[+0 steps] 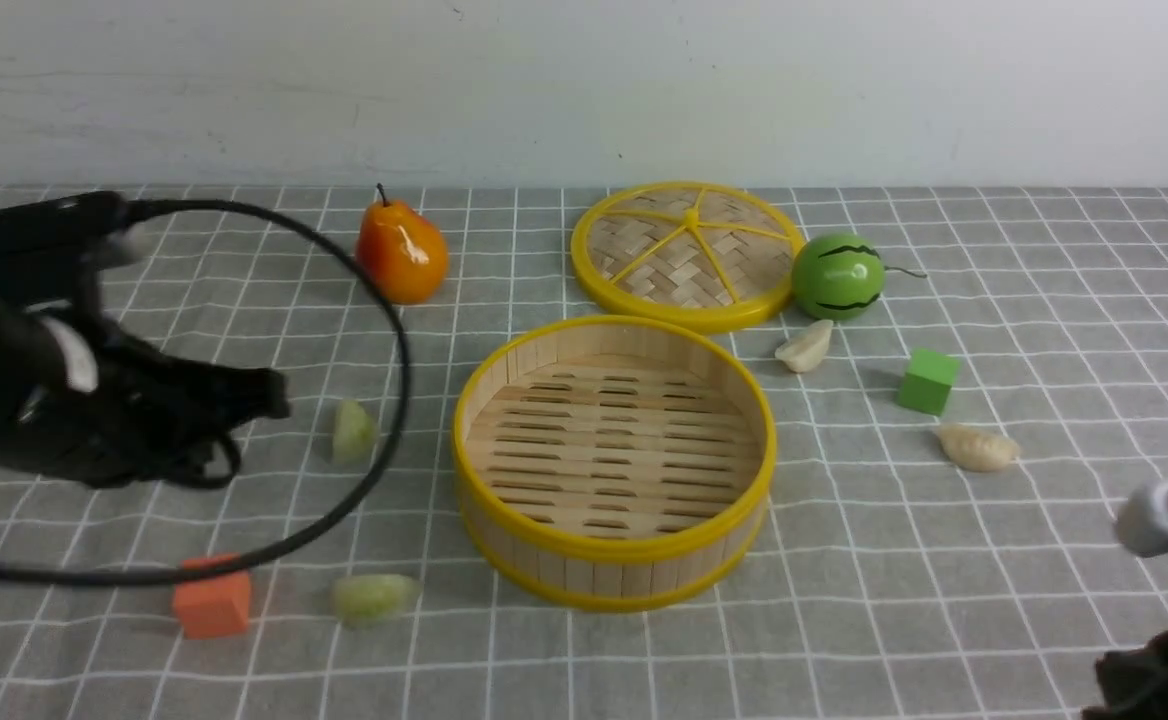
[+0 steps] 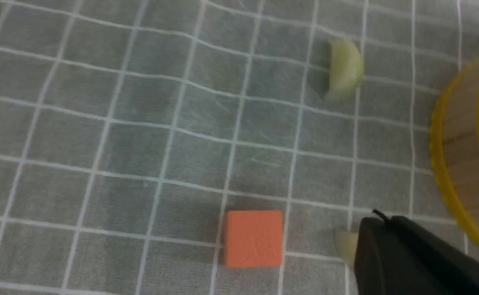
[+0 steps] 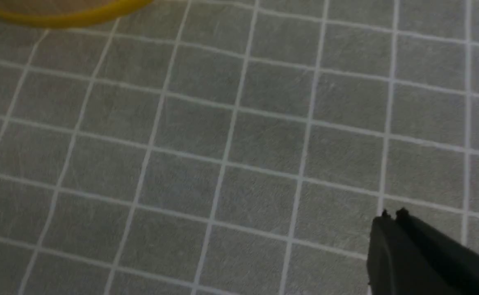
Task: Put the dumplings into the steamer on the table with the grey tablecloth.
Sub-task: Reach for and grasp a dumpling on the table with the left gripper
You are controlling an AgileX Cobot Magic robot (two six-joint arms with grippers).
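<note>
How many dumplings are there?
4. A green one and another green one lie left of the steamer; a white one is beside the watermelon, another near the green cube.

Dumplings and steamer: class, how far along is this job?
Done: nothing visible; the steamer holds no dumplings. In hand: nothing; the left gripper and right gripper are shut and empty. Left: all four dumplings, lying on the grey tablecloth.

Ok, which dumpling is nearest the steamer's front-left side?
The green dumpling beside the orange cube; the other green one lies farther back, both cream ones right.
</note>
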